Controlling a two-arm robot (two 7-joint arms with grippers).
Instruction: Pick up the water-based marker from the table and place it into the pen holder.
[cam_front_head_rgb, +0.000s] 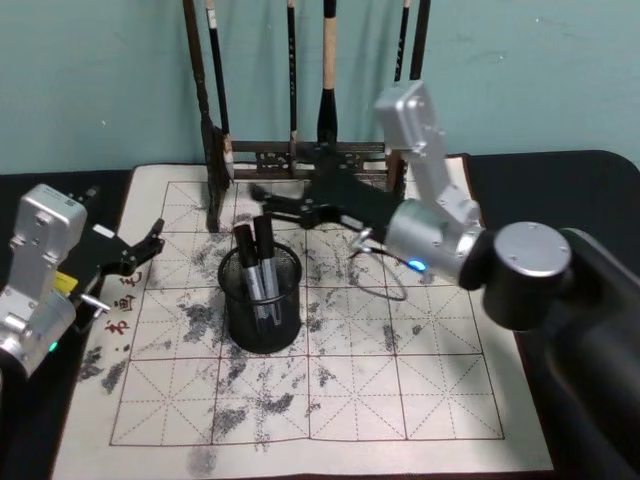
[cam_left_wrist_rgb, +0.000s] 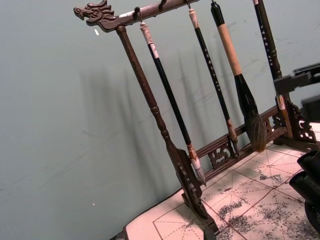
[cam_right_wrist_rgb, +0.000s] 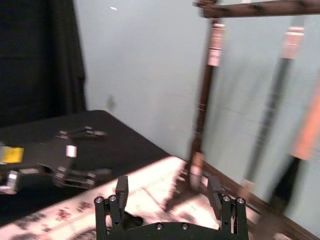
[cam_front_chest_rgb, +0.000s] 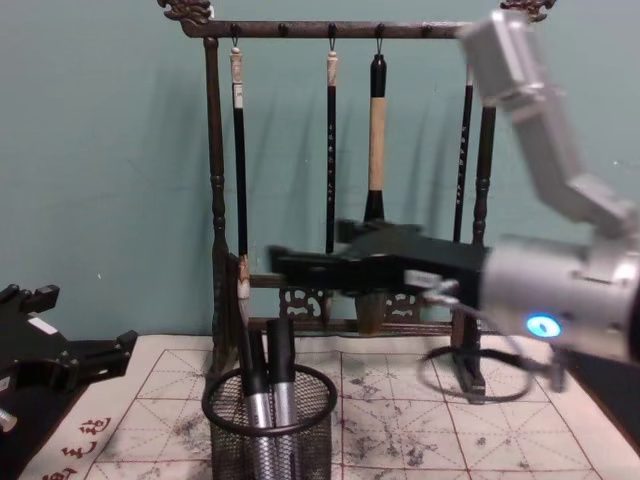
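The pen holder (cam_front_head_rgb: 262, 305), a black wire-mesh cup, stands on the table's white grid mat (cam_front_head_rgb: 400, 390). Two dark-capped, grey-bodied markers stand upright inside it; I cannot tell which one is the water-based marker (cam_front_head_rgb: 256, 262). In the chest view they rise above the pen holder's (cam_front_chest_rgb: 268, 432) rim as a pair of markers (cam_front_chest_rgb: 264, 378). My right gripper (cam_front_head_rgb: 268, 203) hovers open just behind and above the holder, its fingers empty; its fingers (cam_right_wrist_rgb: 121, 188) are wide apart in the right wrist view. My left gripper (cam_front_head_rgb: 143, 250) rests open at the mat's left edge.
A tall dark wooden brush rack (cam_front_head_rgb: 300, 155) with several hanging brushes stands at the mat's back edge, close behind my right gripper. The rack (cam_left_wrist_rgb: 170, 150) shows close up in the left wrist view. A teal wall rises behind it.
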